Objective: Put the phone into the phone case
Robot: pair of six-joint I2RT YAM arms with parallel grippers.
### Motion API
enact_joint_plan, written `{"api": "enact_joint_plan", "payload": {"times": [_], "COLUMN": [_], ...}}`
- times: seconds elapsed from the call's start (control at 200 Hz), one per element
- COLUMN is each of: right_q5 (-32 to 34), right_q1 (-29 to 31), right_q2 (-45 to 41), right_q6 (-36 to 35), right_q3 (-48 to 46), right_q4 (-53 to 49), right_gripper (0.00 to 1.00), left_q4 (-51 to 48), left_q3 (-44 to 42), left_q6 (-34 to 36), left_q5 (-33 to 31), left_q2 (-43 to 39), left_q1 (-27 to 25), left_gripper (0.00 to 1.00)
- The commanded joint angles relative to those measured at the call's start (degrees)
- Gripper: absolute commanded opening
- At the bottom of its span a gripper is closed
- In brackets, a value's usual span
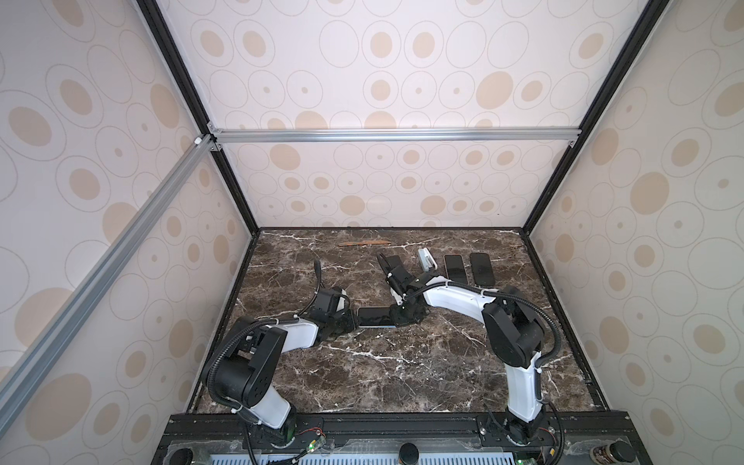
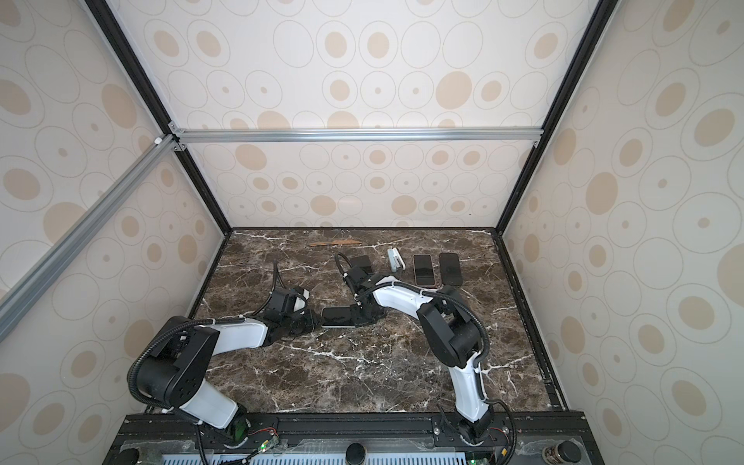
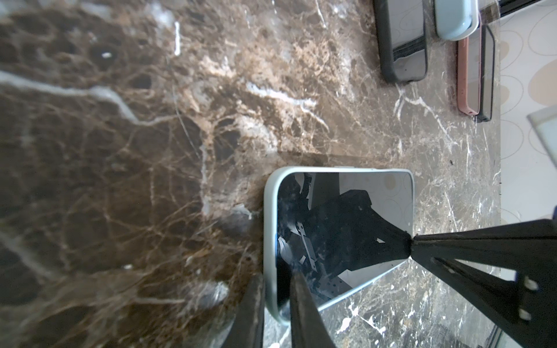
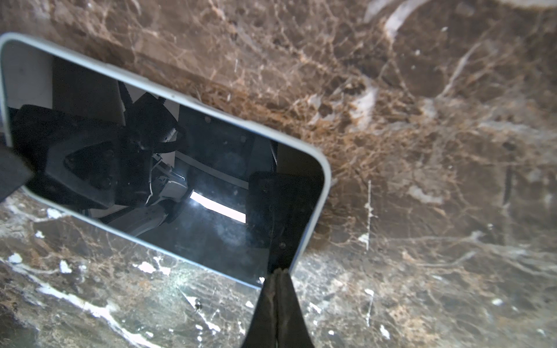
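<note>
The phone lies screen-up at the centre of the marbled bench, its long axis running from 9 to 3 o'clock in both top views. A pale blue phone case shows as a rim around the dark glass. Whether the phone is seated all the way into it cannot be told. The left end effector stands at the phone's 9 o'clock end, closed on the rim, with one finger outside the blue edge and the other over the screen. The right end effector is at the 3 o'clock end with its jaws fully together, gripping nothing; the joined tips touch the glass just inside a corner. Toward 1 o'clock from the phone, near the back of the bench, a row of other phones lies flat, and a thin wooden stick rests at 12 o'clock by the far edge.
</note>
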Motion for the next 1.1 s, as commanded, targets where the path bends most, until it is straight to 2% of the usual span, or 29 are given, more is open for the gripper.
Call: {"api": "enact_joint_plan", "payload": {"times": [0.0,0.42,0.785,0.965,1.095], "right_q5": [0.12,-1.38,0.57,0.66,2.54], "right_q1": [0.27,1.86,3.78,4.07,4.09], "right_q2": [17.01,27.1,32.3,33.63,30.1], "right_q6": [0.08,0.16,-0.62,-0.5,-0.54], "right_q3": [-7.62,-7.12,-7.39,-6.79,-8.29], "right_q4": [0.78,5.51,8.56,9.56,8.95], "right_gripper": [0.05,0.05,0.05,0.05,0.05], "left_q4": [-4.74,-5.25,-5.23,-5.0,-6.3], "left_q3": [-1.81,-2.08,-2.1,-2.23,-1.02], "left_q6": [0.01,0.29,0.42,0.39,0.98], "left_q5": [-0.42,-0.54,-0.91,-0.96,-1.45], "left_q2": [1.08,1.22,1.74,1.92,1.15], "left_q1": [-0.28,-0.26,-0.24,-0.27,-0.23], "left_gripper": [0.17,0.17,0.17,0.17,0.17]}}
